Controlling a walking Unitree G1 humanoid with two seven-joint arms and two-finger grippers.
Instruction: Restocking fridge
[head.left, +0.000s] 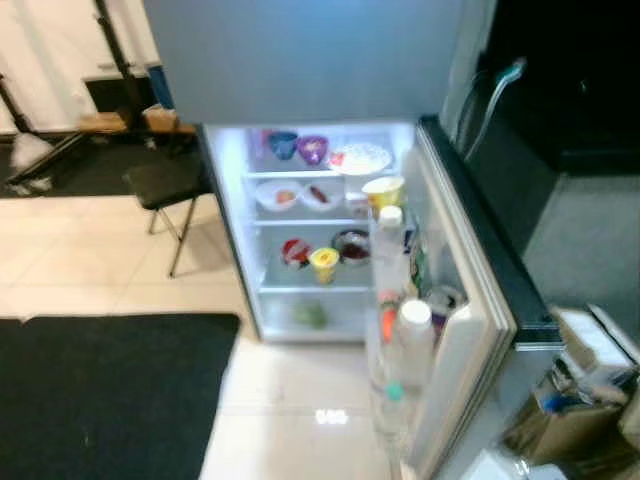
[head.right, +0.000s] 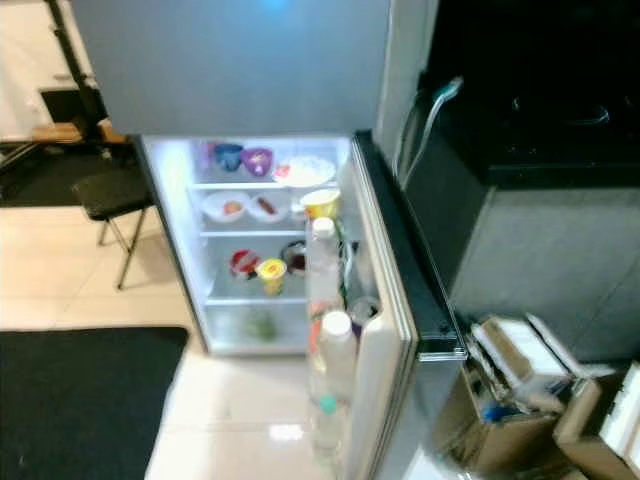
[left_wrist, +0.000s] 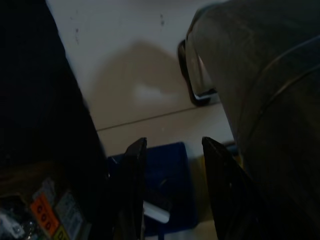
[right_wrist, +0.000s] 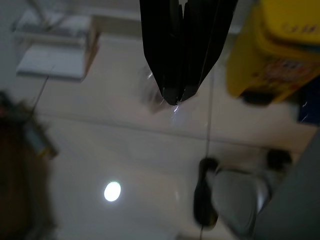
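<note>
Our left gripper (left_wrist: 170, 190) hangs low with its two black fingers spread apart, nothing between them, over pale floor tiles and a blue box (left_wrist: 167, 187); our right gripper (right_wrist: 179, 97) hangs with its fingers pressed together, empty, above glossy tile, with a yellow container (right_wrist: 282, 55) near it. We take the fridge (head.left: 300, 60) as our landmark: it stands ahead of us, lit inside, its door (head.left: 470, 300) swung open toward our right. On the fridge's top shelf we see a blue cup (head.left: 283, 145), a purple cup (head.left: 313, 149) and a white plate (head.left: 360, 158); on the shelf below, two white bowls (head.left: 298, 195) with food; lower again, a red item (head.left: 295, 251), a yellow cup (head.left: 323, 264) and a dark bowl (head.left: 351, 246). Something green (head.left: 311, 314) lies in the bottom drawer, too blurred to name. White-capped bottles (head.left: 412, 340) stand in the fridge door's racks. Left of the fridge stands a black folding chair (head.left: 165, 185), and a black mat (head.left: 110, 390) lies on the floor before it. Right of the fridge door sit cardboard boxes (head.right: 520, 400) of clutter.
</note>
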